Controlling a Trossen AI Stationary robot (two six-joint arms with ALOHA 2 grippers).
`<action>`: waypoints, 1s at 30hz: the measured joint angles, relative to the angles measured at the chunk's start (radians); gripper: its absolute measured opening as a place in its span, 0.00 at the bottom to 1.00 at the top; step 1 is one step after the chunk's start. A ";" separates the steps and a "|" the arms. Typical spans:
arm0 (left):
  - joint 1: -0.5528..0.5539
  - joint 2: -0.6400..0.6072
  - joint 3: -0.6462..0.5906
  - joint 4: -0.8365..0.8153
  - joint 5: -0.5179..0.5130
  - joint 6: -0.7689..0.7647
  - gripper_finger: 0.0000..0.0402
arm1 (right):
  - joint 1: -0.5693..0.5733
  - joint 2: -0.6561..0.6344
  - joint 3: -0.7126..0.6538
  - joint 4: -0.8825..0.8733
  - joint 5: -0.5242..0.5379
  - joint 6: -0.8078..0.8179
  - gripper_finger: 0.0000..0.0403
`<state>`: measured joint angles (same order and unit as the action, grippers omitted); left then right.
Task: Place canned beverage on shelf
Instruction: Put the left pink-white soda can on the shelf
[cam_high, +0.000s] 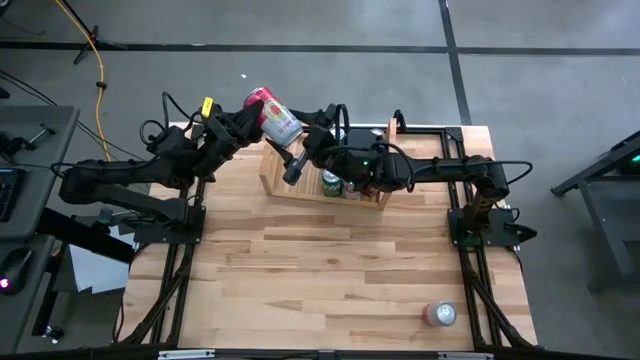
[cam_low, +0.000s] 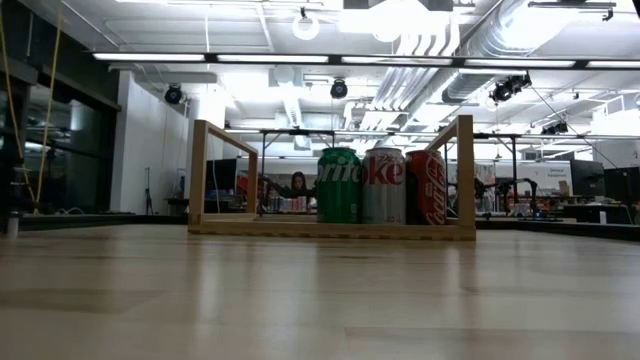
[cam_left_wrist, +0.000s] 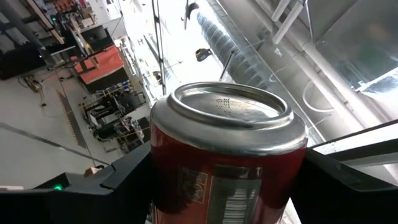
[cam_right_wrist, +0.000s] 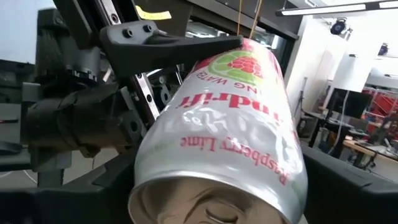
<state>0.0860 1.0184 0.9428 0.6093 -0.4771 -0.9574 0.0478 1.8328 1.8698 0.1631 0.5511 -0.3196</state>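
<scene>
A red-and-white beverage can (cam_high: 272, 115) hangs in the air over the far left end of the shelf (cam_high: 290, 188), with my left gripper (cam_high: 256, 120) shut on it. My right gripper (cam_high: 298, 150) is closing, its fingers (cam_right_wrist: 348, 180) standing on either side of the can's near end (cam_right_wrist: 205, 199). The pale wooden shelf (cam_low: 330, 229) holds a green can (cam_low: 339, 186), a silver can (cam_low: 384, 186) and a red can (cam_low: 427, 187), upright in a row at its right end. My left gripper pinches the can's side wall (cam_left_wrist: 163, 177) between its two fingers, coming from the table's left and slanting upward. One finger (cam_right_wrist: 168, 42) lies on the wall near the can's far end. The can is lifted clear and tilted. I cannot tell whether my right gripper touches the can.
Another can (cam_high: 441, 314) stands alone near the table's near right corner. The shelf's left half (cam_low: 250, 215) holds nothing. My right arm (cam_high: 400, 165) reaches over the shelf's right end. Bare wooden tabletop (cam_high: 330, 270) lies between the shelf and the near edge.
</scene>
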 joint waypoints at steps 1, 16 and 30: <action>0.000 0.001 0.000 -0.001 -0.001 0.007 0.70 | 0.002 0.000 0.000 -0.002 0.011 0.001 0.77; 0.049 -0.013 0.000 -0.012 0.051 0.227 0.84 | 0.018 -0.009 0.102 -0.220 0.139 -0.014 0.74; 0.145 -0.114 0.001 -0.313 0.053 0.400 0.85 | 0.002 -0.015 0.316 -0.966 0.205 0.150 0.74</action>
<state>0.2314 0.9044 0.9436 0.2959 -0.4240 -0.5576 0.0496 1.8175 2.1853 -0.8034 0.7560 -0.1693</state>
